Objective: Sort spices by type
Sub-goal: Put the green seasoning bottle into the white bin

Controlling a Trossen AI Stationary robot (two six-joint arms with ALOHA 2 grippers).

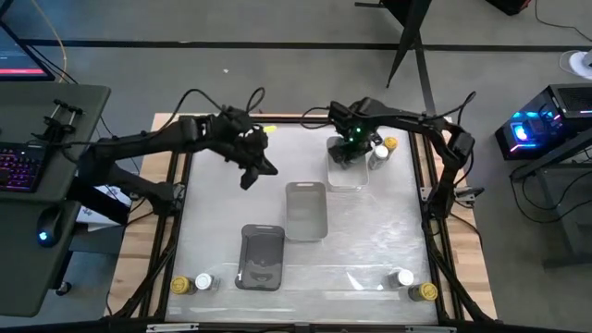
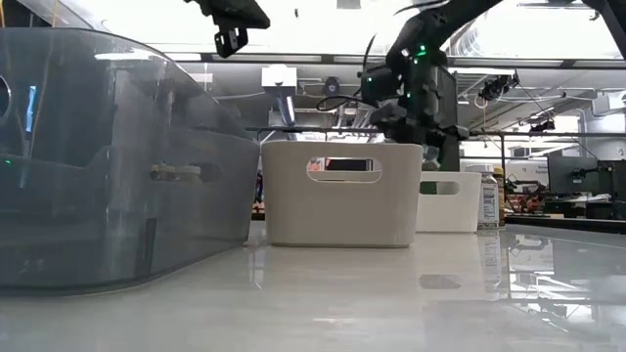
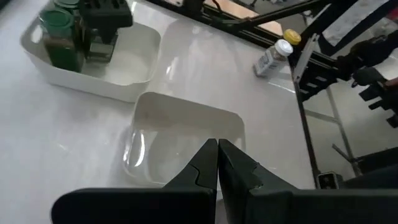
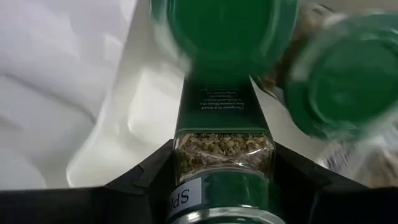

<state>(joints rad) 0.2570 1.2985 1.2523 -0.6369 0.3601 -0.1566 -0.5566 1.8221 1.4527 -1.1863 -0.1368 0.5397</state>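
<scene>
one green-lidded spice jar (image 4: pixel 222 155) is pinched between my right claw's (image 1: pixel 352 148) fingers, down inside the white bin (image 1: pixel 344 176) at the far right of the table (image 1: pixel 370 240). more green-lidded jars (image 4: pixel 348 74) sit just beside it in the same bin. outside the bin's right side stand a white-lidded jar (image 1: pixel 378 154) and a yellow-lidded jar (image 1: pixel 391 144). my left claw (image 1: pixel 248 176) hangs above the table, fingers pressed together, holding nothing.
</scene>
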